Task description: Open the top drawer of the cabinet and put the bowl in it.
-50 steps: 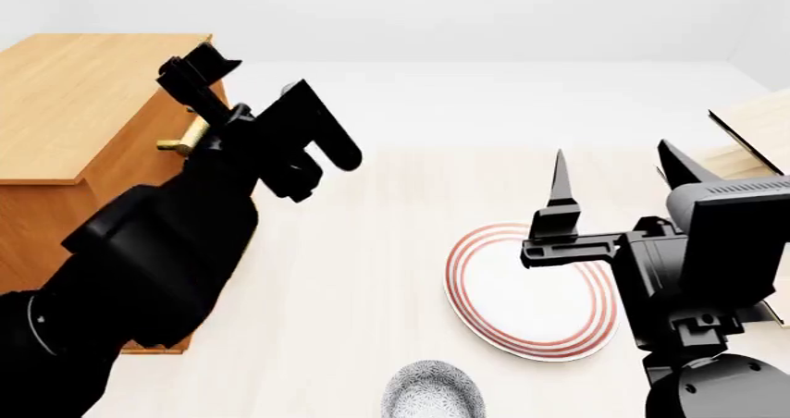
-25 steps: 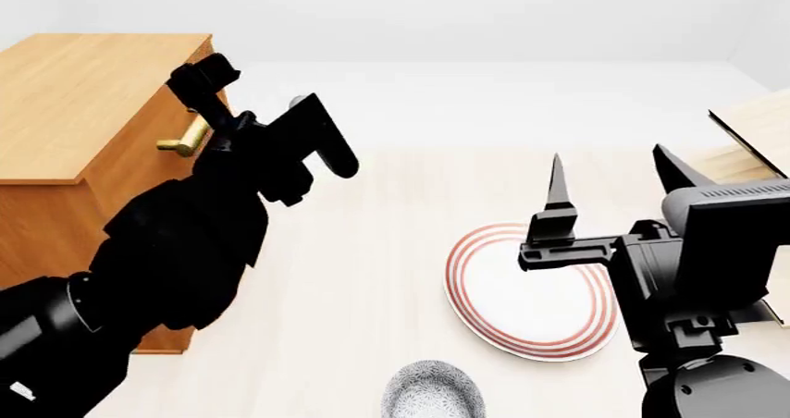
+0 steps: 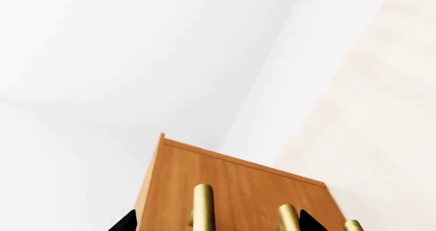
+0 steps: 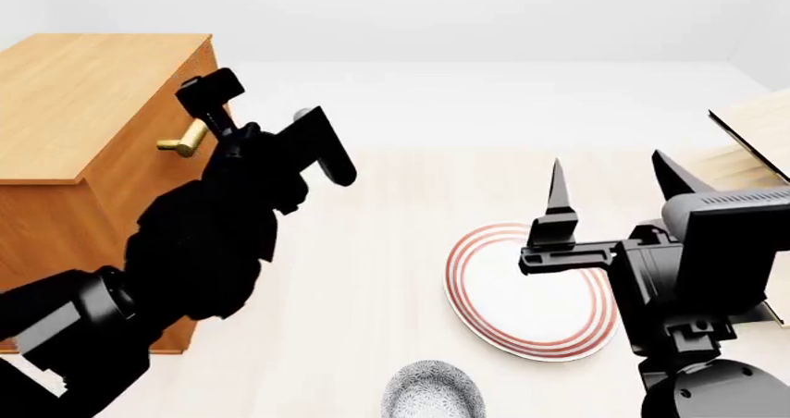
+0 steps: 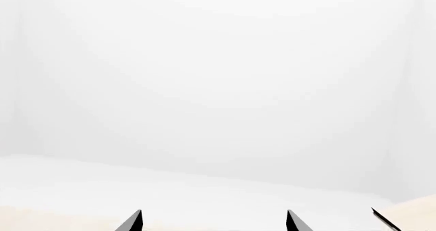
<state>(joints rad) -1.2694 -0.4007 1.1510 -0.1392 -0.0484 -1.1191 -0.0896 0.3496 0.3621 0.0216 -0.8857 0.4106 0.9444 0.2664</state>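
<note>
The orange-brown cabinet stands at the left. The brass handle of its top drawer sticks out from the front, which looks flush. My left gripper hangs open in front of that handle, one finger close beside it, holding nothing. In the left wrist view the cabinet faces my left gripper, and the top drawer's handle runs between the finger tips. The speckled bowl sits on the floor at the near edge. My right gripper is open and empty above the plate.
A white plate with red rings lies on the pale floor under the right arm. A pale tilted-board rack stands at the far right, its edge showing in the right wrist view. Two lower drawer handles show beside the top one.
My left gripper has sunk slightly and shifted a little right in front of the cabinet, the arm's elbow swinging lower. The right arm has barely moved.
</note>
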